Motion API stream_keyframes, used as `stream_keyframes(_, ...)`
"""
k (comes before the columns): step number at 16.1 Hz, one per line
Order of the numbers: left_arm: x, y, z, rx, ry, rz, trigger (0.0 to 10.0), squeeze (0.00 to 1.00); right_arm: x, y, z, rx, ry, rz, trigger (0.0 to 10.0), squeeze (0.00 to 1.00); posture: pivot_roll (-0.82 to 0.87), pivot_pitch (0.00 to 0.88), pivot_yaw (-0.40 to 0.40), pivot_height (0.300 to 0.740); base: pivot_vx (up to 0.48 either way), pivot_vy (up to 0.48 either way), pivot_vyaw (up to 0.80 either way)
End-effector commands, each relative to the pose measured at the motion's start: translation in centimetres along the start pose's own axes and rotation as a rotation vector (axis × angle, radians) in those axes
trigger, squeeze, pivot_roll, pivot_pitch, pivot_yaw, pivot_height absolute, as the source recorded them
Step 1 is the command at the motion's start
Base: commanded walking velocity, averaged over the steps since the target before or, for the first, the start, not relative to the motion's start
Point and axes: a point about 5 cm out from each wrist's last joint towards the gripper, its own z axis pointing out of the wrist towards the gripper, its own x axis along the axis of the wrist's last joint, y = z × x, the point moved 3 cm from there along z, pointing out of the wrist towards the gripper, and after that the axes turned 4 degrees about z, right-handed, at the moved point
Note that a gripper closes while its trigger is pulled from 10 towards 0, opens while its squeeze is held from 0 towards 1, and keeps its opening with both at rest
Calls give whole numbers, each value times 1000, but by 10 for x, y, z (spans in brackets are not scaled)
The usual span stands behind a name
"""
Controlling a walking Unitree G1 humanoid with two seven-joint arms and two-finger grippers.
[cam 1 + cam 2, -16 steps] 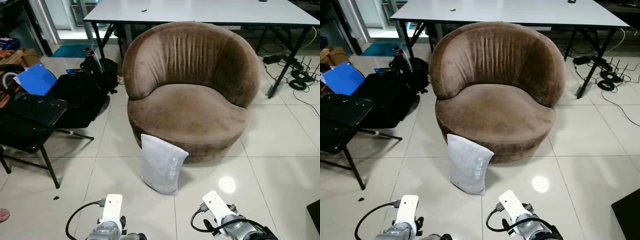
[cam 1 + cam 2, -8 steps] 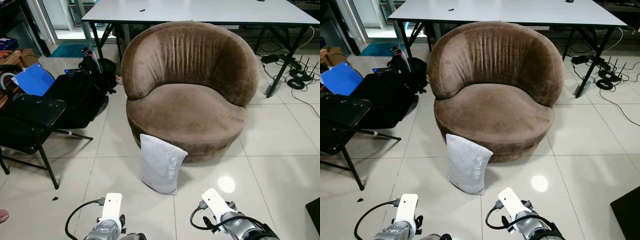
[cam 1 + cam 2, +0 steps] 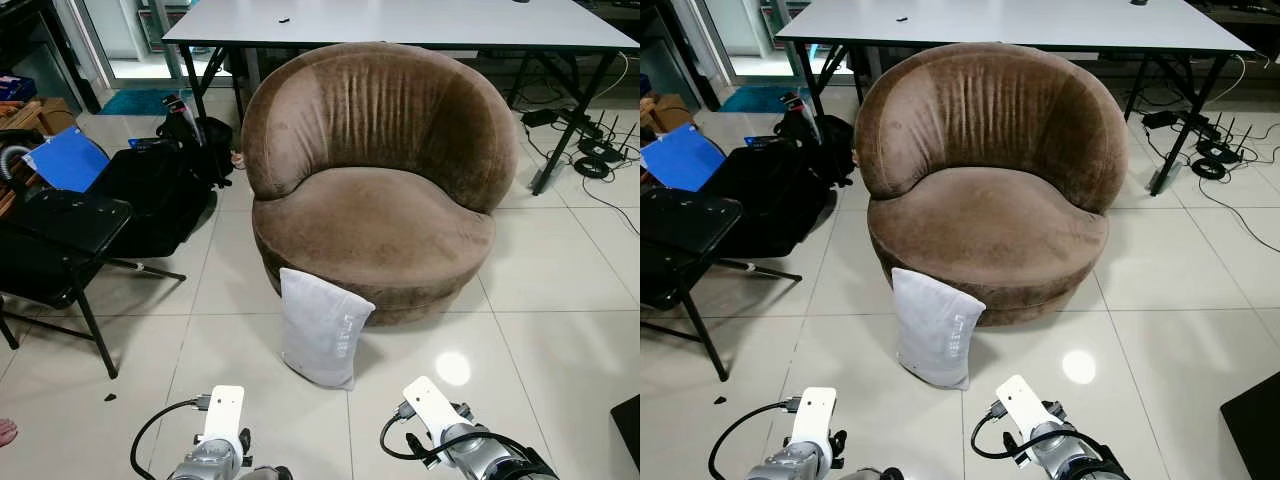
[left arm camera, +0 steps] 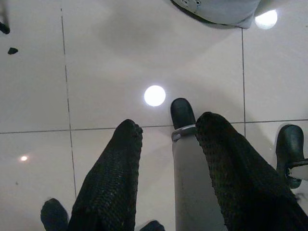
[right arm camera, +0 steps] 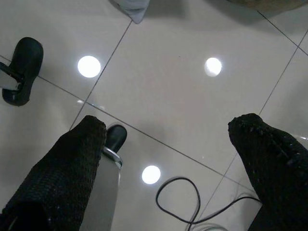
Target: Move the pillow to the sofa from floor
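A pale grey pillow (image 3: 322, 328) stands on end on the tiled floor and leans against the front of a round brown sofa (image 3: 375, 215). Both arms hang low on the near side of the pillow, the left arm (image 3: 222, 420) and the right arm (image 3: 432, 405). My left gripper (image 4: 171, 125) is open and points down at bare tiles, with the pillow's edge (image 4: 221, 9) a short way beyond it. My right gripper (image 5: 172, 124) is open too, wide, over the floor, and a pillow corner (image 5: 132, 7) lies beyond it. Neither gripper touches the pillow.
A black folding chair (image 3: 60, 235) stands to the left, with black bags (image 3: 160, 195) and a blue folder (image 3: 70, 160) behind it. A white table (image 3: 400, 20) stands behind the sofa. Cables (image 3: 600, 155) lie at the far right. A dark object (image 3: 630, 420) sits at the near right.
The whole view shifted slightly a second ago, so the camera moved. The pillow, sofa and both arms have stayed where they were.
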Motion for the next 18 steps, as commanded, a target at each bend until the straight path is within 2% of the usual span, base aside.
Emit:
stream_keyframes(1, 2, -2, 0, 2, 9, 2, 10000, 0, 3, 2, 0, -4, 3, 3, 10000, 0, -150, 0, 39, 740, 0, 0, 0)
stream_keyframes(9, 1, -2, 0, 8, 11, 1, 10000, 0, 1, 1, 0, -8, -4, -3, 10000, 0, -158, 0, 42, 740, 465, 0, 0)
stream_keyframes(10, 1, -3, 0, 9, 13, 21, 10000, 0, 1, 1, 0, -7, -4, -1, 10000, 0, -160, 0, 42, 740, 458, 0, 0)
stream_keyframes(18, 0, -3, 0, 21, 17, 21, 10000, 0, -1, 0, 0, -4, -7, -5, 10000, 0, -162, 0, 42, 740, 0, 0, 0)
